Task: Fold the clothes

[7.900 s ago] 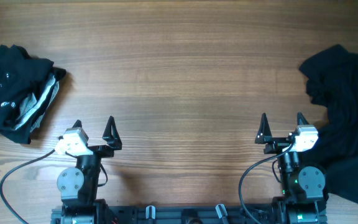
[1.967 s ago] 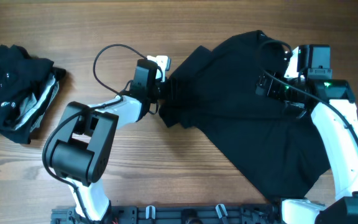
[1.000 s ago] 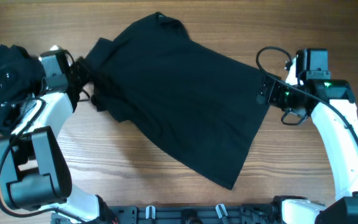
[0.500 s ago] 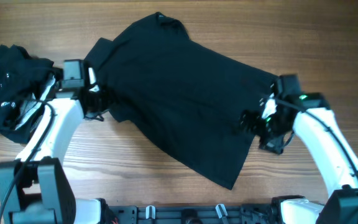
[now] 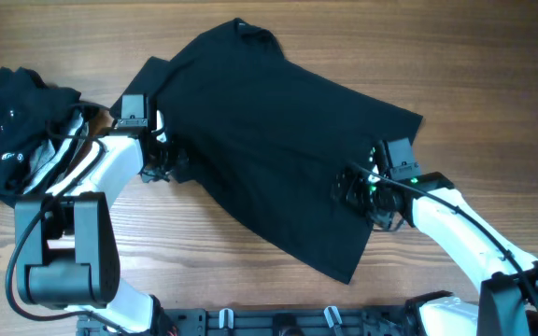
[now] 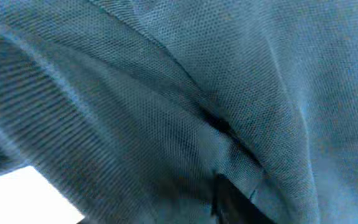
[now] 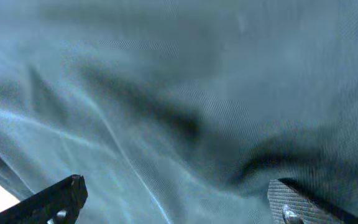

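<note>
A large black T-shirt [image 5: 278, 140] lies spread out slantwise on the table, collar toward the far side. My left gripper [image 5: 164, 161] is at the shirt's bunched left sleeve. Blue-black fabric [image 6: 179, 93] fills the left wrist view, and its fingers are buried in the folds, so how the jaws stand is hidden. My right gripper [image 5: 355, 189] hovers over the shirt's right side near the hem. It is open, with both fingertips [image 7: 61, 198] wide apart above smooth cloth [image 7: 185, 112]. A second heap of black clothes with grey-white trim [image 5: 21, 131] lies at far left.
Bare wooden table [image 5: 456, 56] shows around the shirt at the back right and along the front. The heap of clothes lies close behind my left arm [image 5: 92, 177]. The arm bases stand at the near edge [image 5: 278, 322].
My left gripper moved right and nearer, from beside the heap to the sleeve, its jaws narrowing. The right arm swung down and left onto the shirt's right side. The shirt has stayed put.
</note>
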### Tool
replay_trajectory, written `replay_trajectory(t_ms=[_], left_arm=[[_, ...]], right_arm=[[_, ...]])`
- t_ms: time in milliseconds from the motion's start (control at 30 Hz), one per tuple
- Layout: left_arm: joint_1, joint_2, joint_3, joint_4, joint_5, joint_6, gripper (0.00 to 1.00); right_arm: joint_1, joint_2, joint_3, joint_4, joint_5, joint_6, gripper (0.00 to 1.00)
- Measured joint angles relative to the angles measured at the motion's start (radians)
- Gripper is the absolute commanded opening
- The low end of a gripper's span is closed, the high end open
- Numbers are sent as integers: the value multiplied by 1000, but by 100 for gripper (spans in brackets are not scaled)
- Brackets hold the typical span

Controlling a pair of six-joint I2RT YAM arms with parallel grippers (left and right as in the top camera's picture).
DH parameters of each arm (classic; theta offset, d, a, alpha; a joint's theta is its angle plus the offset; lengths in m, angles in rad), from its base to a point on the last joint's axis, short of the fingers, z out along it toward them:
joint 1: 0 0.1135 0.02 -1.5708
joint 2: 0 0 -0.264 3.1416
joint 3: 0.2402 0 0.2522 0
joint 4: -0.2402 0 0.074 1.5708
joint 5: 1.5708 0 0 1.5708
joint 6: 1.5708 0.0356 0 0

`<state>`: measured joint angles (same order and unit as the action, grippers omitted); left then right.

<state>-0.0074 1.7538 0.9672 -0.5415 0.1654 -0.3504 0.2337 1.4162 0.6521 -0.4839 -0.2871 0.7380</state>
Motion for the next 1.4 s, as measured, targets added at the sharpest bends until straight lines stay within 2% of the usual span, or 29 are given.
replay_trajectory(t_ms=[33, 133, 200, 367, 500, 567, 700, 800, 867, 933, 1000, 1133, 1233, 1333, 1400], left_arm=[[0, 0, 0, 0, 0, -1, 4], [0, 0, 0, -5, 0, -3, 4], [0, 0, 1, -62, 0, -2, 4], [0, -6, 0, -350, 1, -3, 4], [0, -21, 0, -358, 1, -3, 4], [0, -22, 0, -328, 8, -3, 4], [0, -23, 0, -299, 27, -3, 4], [0, -24, 0, -296, 28, -3, 4], [0, -24, 0, -294, 31, -3, 4], [0, -24, 0, -294, 31, -3, 4], [0, -24, 0, -291, 31, -3, 4], [0, -24, 0, -284, 33, -3, 4], [0, -24, 0, -241, 73, -3, 4], [0, -24, 0, -166, 186, -3, 4], [0, -24, 1, -150, 258, -3, 4]], right_arm=[[-8, 0, 6, 10, 5, -2, 98], [-22, 0, 19, 11, 42, -11, 96], [-55, 0, 28, -8, 89, -34, 94], [-288, 0, 102, -39, 132, -141, 88], [-377, 60, 117, -8, 130, -241, 88], [-377, 119, 117, 55, 124, -282, 88], [-377, 242, 122, 310, 128, -342, 77], [-377, 303, 129, 444, 142, -369, 73], [-377, 338, 135, 513, 143, -381, 60], [-377, 378, 146, 575, 149, -392, 39], [-377, 410, 154, 623, 153, -401, 4], [-377, 436, 154, 678, 159, -396, 4], [-375, 455, 169, 717, 234, -396, 4], [-376, 475, 287, 697, 303, -405, 4], [-381, 480, 458, 682, 340, -426, 4]])
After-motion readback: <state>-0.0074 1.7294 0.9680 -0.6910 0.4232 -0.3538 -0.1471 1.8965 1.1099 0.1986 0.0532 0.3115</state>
